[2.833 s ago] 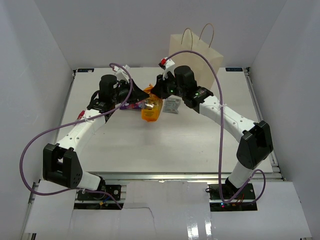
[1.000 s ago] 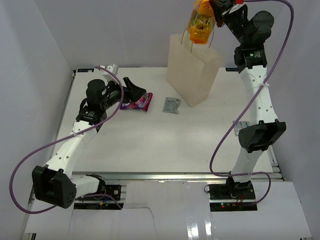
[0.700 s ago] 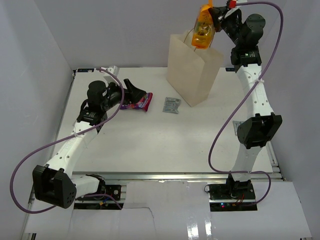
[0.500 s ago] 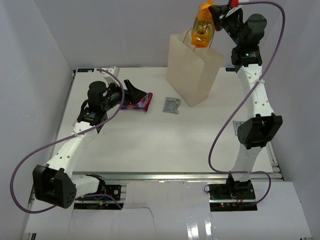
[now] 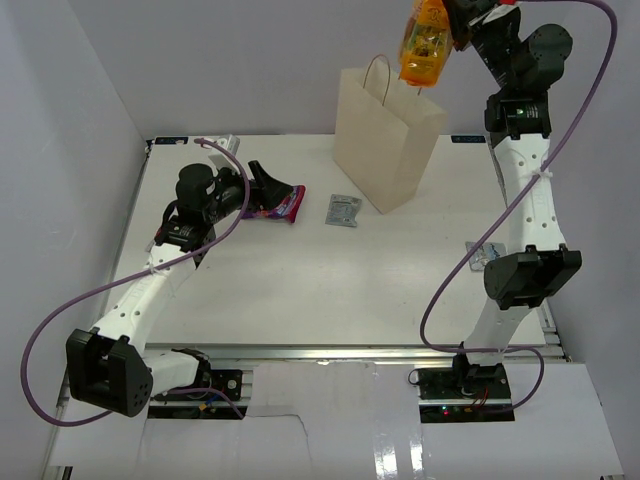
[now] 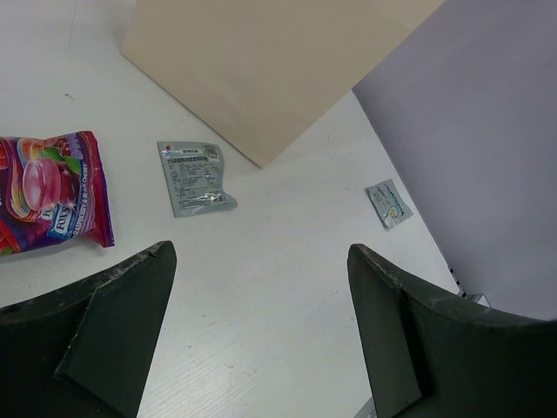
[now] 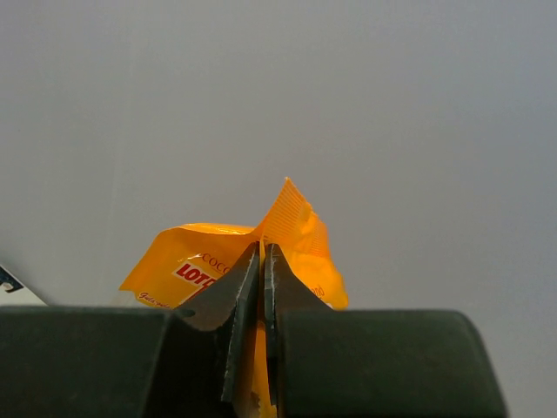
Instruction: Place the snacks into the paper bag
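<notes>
Right gripper [image 7: 263, 261] raised high, jaws clamped on the top edge of the orange packet [image 5: 424, 42]. The packet hangs in the air over the paper bag [image 5: 385, 145], which stands upright near the tabletop's far edge. Left gripper [image 6: 259, 261] has its jaws wide apart and empty, held well above the level of the purple packet [image 5: 281, 204]. Silver sachet [image 5: 343, 210] lies flat between that packet and the bag.

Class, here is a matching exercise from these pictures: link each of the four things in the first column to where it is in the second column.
Column one:
1. orange packet
2. purple packet
3. silver-grey sachet
4. paper bag

Column two:
A. standing upright at the far side of the table
B. pinched in the shut right end effector, high in the air
C. lying well below the open left end effector
D. lying flat close to the bag's base

Pairs: 1-B, 2-C, 3-D, 4-A.
</notes>
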Controlling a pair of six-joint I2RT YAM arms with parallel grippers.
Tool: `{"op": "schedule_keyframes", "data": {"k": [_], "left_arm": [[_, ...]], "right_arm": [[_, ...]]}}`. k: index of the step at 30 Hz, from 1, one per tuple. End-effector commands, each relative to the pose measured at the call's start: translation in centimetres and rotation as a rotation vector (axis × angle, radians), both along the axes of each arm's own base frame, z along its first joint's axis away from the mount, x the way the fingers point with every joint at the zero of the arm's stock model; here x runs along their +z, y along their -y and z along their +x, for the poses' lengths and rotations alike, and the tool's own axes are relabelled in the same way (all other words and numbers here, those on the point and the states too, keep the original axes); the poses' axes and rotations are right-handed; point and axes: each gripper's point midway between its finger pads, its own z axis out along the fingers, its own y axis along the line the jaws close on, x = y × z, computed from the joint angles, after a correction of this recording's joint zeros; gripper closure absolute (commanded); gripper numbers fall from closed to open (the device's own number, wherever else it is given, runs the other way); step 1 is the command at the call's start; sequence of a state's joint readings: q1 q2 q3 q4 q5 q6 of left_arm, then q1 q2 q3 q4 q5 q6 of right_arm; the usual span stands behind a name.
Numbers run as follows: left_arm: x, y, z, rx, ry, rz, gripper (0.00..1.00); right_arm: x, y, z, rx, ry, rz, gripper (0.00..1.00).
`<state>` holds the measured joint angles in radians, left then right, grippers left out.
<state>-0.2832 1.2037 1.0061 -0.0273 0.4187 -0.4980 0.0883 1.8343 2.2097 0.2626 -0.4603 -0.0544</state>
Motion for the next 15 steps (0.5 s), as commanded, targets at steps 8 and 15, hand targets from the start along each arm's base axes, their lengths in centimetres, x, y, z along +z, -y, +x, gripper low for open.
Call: {"op": "schedule_keyframes", "data": {"k": [8, 15], "left_arm": [[0.5, -0.1, -0.4, -0.010, 0.013, -0.013, 0.10], [0.7, -0.2, -0.7, -0.005, 0.012, -0.007, 0.10]], "right_arm": [[3.8, 0.6, -3.5, 0.019, 0.181, 0.008, 0.92], [0.2, 0.3, 0.6, 0.009, 0.137, -0.025, 0.92]]}}
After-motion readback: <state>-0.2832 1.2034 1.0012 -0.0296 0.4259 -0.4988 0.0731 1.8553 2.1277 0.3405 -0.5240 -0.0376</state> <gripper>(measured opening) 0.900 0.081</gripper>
